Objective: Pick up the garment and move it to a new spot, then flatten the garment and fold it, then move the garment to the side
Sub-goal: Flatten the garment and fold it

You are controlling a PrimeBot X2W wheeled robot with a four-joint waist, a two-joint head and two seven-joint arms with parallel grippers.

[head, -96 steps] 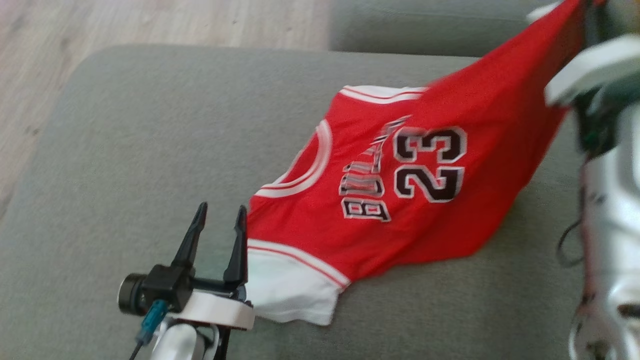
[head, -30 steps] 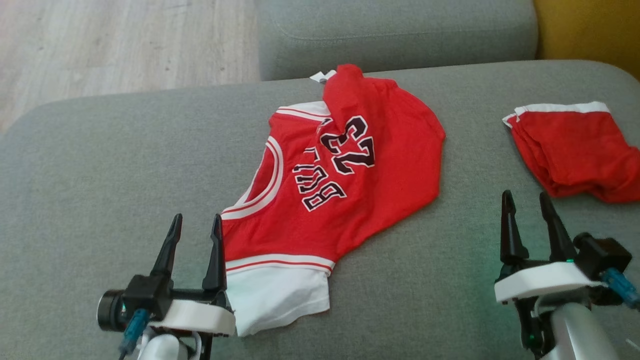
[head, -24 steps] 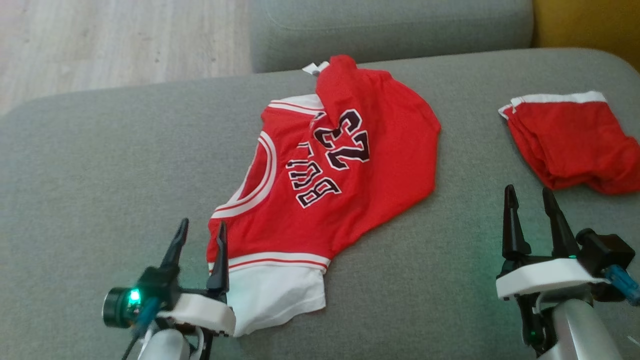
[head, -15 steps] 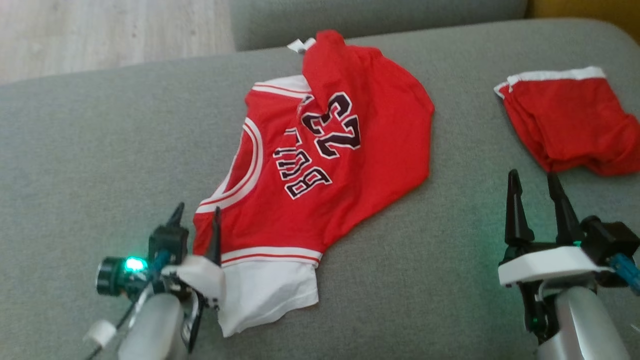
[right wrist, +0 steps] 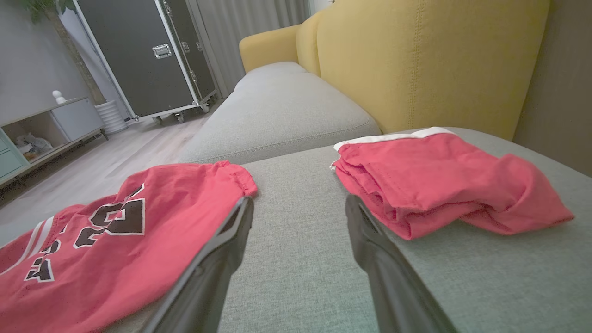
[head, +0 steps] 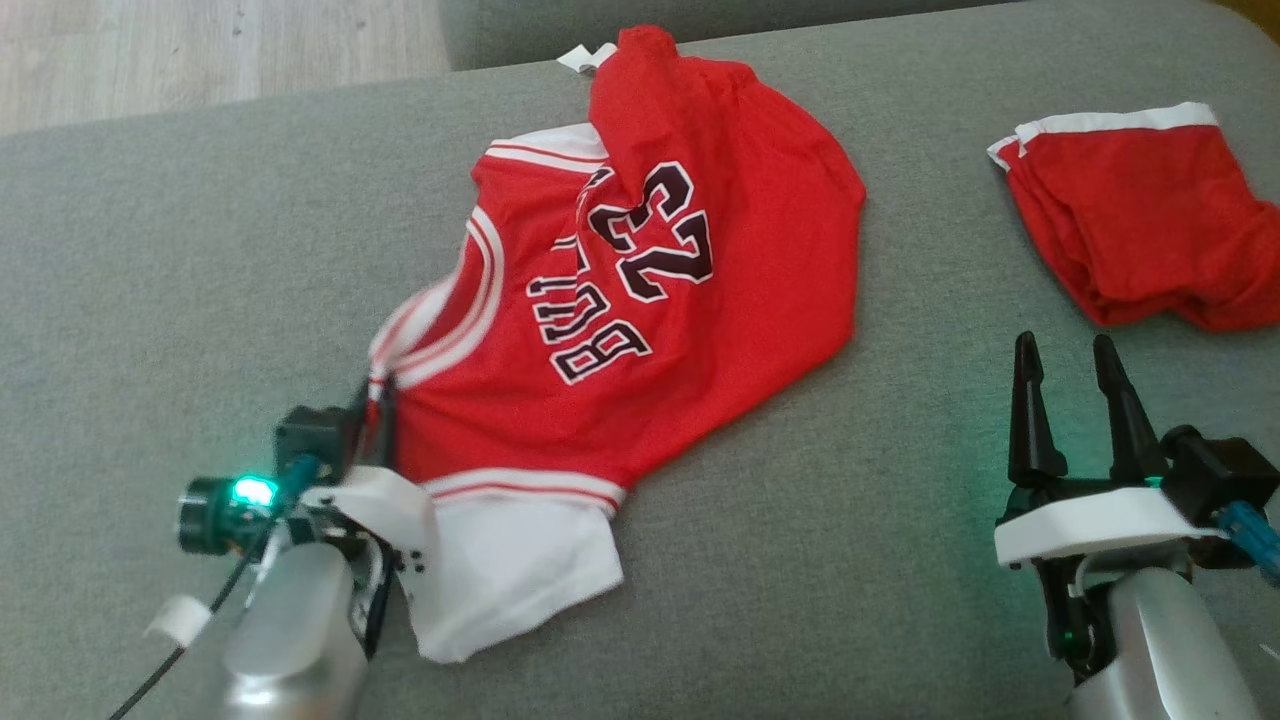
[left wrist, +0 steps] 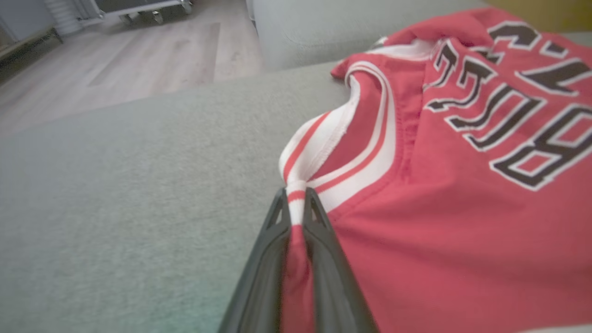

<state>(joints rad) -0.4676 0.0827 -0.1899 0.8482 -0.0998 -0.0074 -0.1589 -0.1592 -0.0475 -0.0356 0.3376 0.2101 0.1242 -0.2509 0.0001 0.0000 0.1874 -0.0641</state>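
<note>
Garment (head: 700, 330) in head view lies rumpled on grey sofa cushion (head: 200, 250), red shorts (head: 1130, 230) well apart to its right; left wrist view, left gripper (left wrist: 296, 199) jaws clenched on garment's striped trim (left wrist: 323, 143); right wrist view, right gripper (right wrist: 298, 203) jaws released, over cushion between garment and shorts.

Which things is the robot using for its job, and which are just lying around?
For the job: red jersey; left gripper, pinching its striped trim; right gripper, open; grey cushion underneath.
Lying about: red shorts; yellow sofa back; black wheeled case.
</note>
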